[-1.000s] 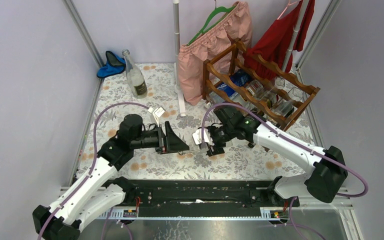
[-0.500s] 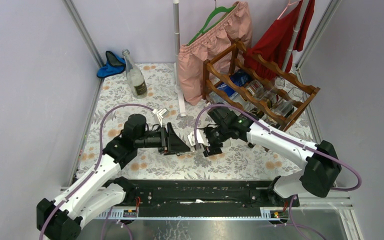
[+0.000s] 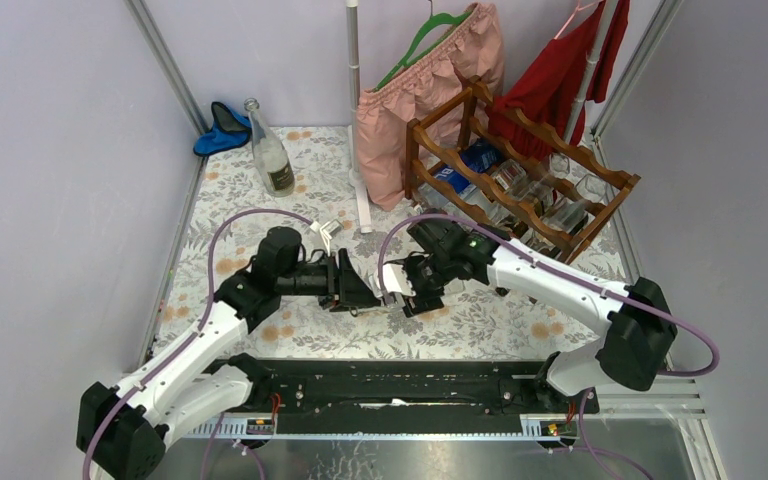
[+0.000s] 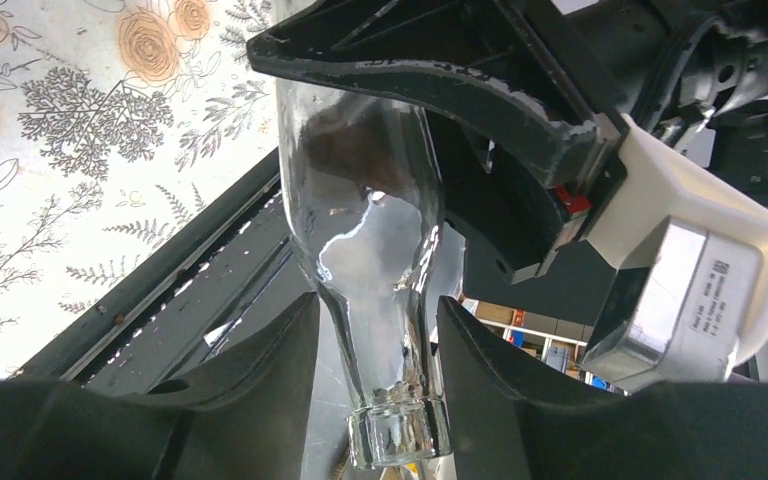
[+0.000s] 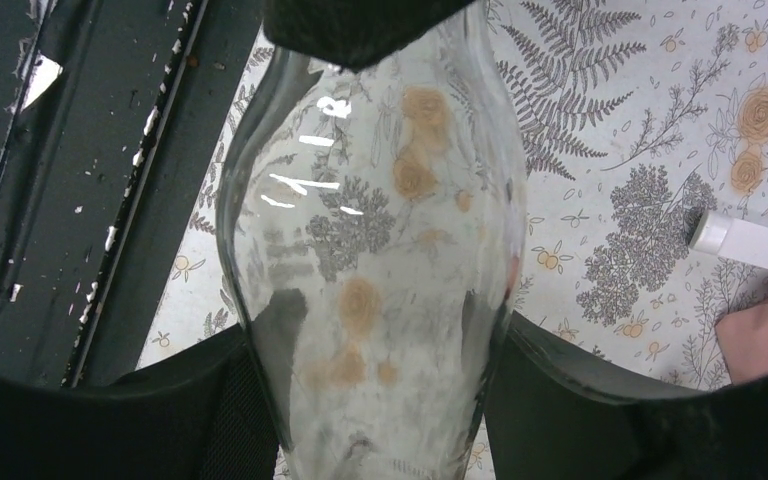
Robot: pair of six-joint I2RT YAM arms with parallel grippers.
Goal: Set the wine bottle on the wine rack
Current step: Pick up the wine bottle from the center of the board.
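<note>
A clear glass wine bottle (image 4: pixel 370 230) hangs tilted, neck up, above the flowered table (image 3: pixel 480 320), between my two arms. My right gripper (image 5: pixel 375 335) is shut on its wide body (image 5: pixel 370 250); in the top view that right gripper (image 3: pixel 407 295) sits at the centre. My left gripper (image 4: pixel 376 300) stands narrowly round the neck: one finger touches the lip and a small gap shows beside the other. The left gripper (image 3: pixel 365 292) faces the right one, tip to tip. The reddish-brown wine rack (image 3: pixel 520 170) stands at the back right.
A second, labelled bottle (image 3: pixel 272 150) stands upright at the back left beside a blue cloth (image 3: pixel 222 128). Clear bottles (image 3: pixel 550 195) lie in the rack. Pink (image 3: pixel 425 90) and red (image 3: pixel 560 80) garments hang behind it. The black base rail (image 3: pixel 400 385) runs along the near edge.
My left arm has dipped slightly and its jaws have narrowed round the neck. The right arm has turned slightly, still holding the bottle.
</note>
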